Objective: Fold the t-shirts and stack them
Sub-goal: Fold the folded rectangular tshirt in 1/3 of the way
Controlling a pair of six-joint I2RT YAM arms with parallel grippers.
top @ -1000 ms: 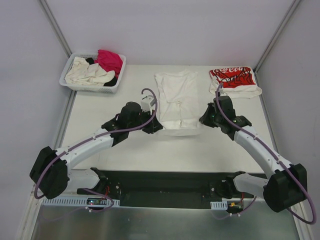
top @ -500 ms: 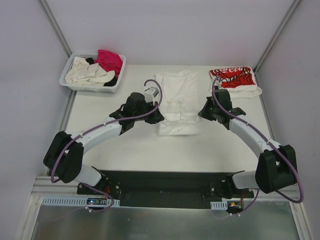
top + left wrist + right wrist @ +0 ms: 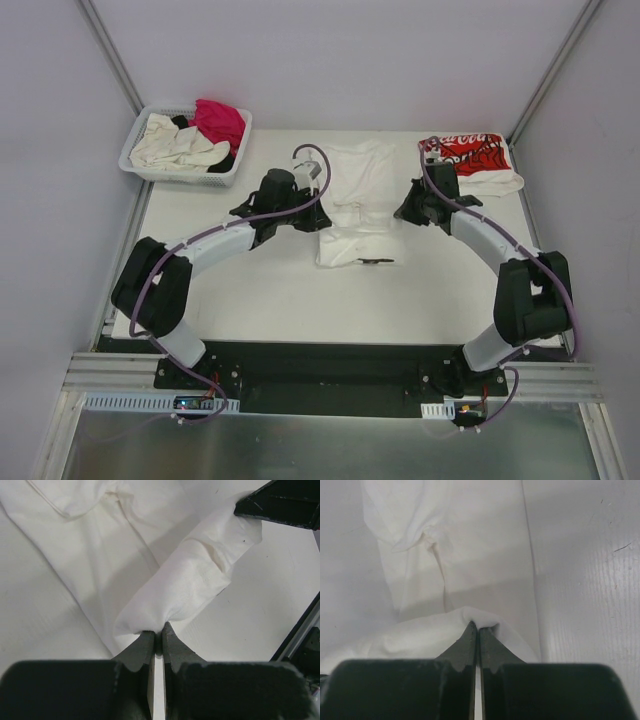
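Black-printed white t-shirt (image 3: 355, 195) lies mid-table, long axis near-to-far, near portion doubled back over the body, hem lifted at both corners. Red-printed white t-shirt (image 3: 465, 158) lies folded, far right. Cream (image 3: 175, 145), magenta (image 3: 220, 120) and black (image 3: 222, 162) t-shirts sit crumpled in the basket (image 3: 185, 176), far left.

The black-printed shirt (image 3: 355, 195) lies on the table (image 3: 250, 290) between the fingers of the left gripper (image 3: 158, 632) and the right gripper (image 3: 478, 629), and each pinches a raised fold of it. Behind and to the right of the right fingers lies the red-printed shirt (image 3: 470, 160). Well to the left of the left fingers and behind them stands a basket (image 3: 175, 176), apparently overhanging the table's corner, with a heap of shirts (image 3: 185, 145) in it.
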